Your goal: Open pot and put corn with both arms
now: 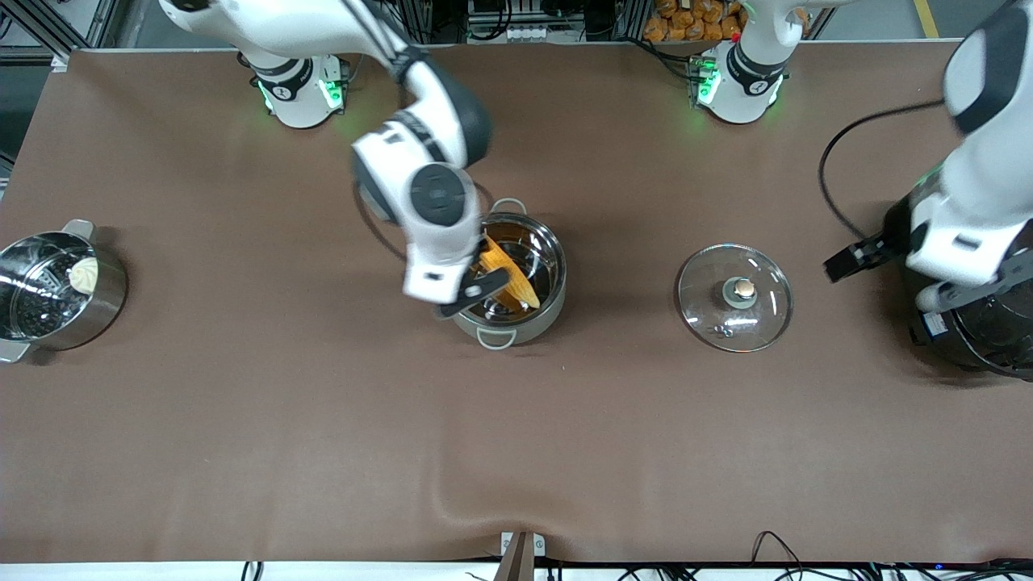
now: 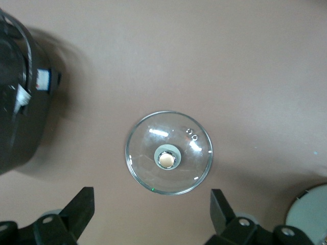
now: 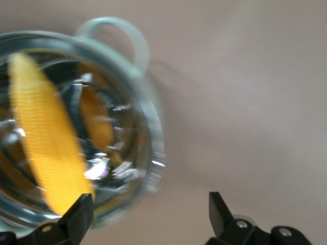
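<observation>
The pot (image 1: pixel 555 278) stands open at the table's middle. The corn (image 1: pixel 510 278) lies slanted inside it, leaning on the wall. My right gripper (image 1: pixel 474 284) is open and empty over the pot's rim on the right arm's side. The right wrist view shows the pot (image 3: pixel 149 127), the corn (image 3: pixel 46 138) and the open right gripper (image 3: pixel 148 212). The glass lid (image 1: pixel 734 298) lies flat on the table beside the pot, toward the left arm's end, knob up. My left gripper (image 1: pixel 854 260) is open and empty between the lid and the rice cooker. The left wrist view shows the lid (image 2: pixel 169 152) ahead of the open left gripper (image 2: pixel 152 209).
A big black rice cooker (image 1: pixel 984 339) stands at the left arm's end, also in the left wrist view (image 2: pixel 15 117), with the arm's own black cable (image 1: pixel 839 161) above the table. A steel pot with perforated insert (image 1: pixel 113 303) and white bun (image 1: pixel 84 274) stands at the right arm's end.
</observation>
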You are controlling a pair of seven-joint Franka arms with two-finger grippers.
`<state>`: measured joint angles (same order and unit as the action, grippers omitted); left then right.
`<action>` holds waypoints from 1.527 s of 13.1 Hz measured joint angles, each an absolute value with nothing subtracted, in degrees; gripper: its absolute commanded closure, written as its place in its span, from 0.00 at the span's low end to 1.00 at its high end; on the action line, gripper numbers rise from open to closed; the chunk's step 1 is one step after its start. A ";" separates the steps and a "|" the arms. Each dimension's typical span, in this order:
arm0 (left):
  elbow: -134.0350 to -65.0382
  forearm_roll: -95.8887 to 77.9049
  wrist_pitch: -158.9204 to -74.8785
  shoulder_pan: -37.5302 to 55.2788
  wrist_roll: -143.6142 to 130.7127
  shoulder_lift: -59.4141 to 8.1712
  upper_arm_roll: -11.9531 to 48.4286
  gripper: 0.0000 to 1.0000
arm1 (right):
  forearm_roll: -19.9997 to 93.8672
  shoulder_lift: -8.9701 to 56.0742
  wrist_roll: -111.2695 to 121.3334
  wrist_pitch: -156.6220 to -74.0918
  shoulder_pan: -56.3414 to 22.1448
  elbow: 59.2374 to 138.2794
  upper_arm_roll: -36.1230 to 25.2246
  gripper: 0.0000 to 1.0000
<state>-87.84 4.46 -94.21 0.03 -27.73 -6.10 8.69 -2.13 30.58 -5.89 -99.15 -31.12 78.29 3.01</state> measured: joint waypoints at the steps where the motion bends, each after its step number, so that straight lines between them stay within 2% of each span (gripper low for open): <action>1: -87.80 4.46 -93.50 -0.15 -26.52 -4.31 8.66 0.00 | -2.13 29.15 -4.30 -97.38 -27.85 78.29 2.95 0.00; 6: -88.57 4.46 -90.55 -1.79 -20.40 2.55 8.51 0.00 | -2.12 24.11 2.52 -94.29 -11.60 79.53 2.77 0.00; 8: -88.76 4.46 -89.82 -1.85 -19.53 2.83 8.47 0.00 | -2.14 20.60 4.66 -93.68 -6.82 80.35 2.76 0.00; 11: -89.05 4.44 -89.80 -1.83 -16.86 2.67 8.50 0.00 | -2.01 13.71 8.43 -88.55 -0.10 81.05 2.76 0.00; 16: -89.02 2.74 -89.81 -1.72 -12.88 1.21 8.47 0.00 | -1.60 2.24 6.16 -86.23 2.38 88.12 2.53 0.00; 20: -89.52 2.72 -89.80 -1.66 -7.45 -0.93 8.37 0.00 | 0.69 -2.01 3.80 -84.46 2.47 90.71 0.45 0.00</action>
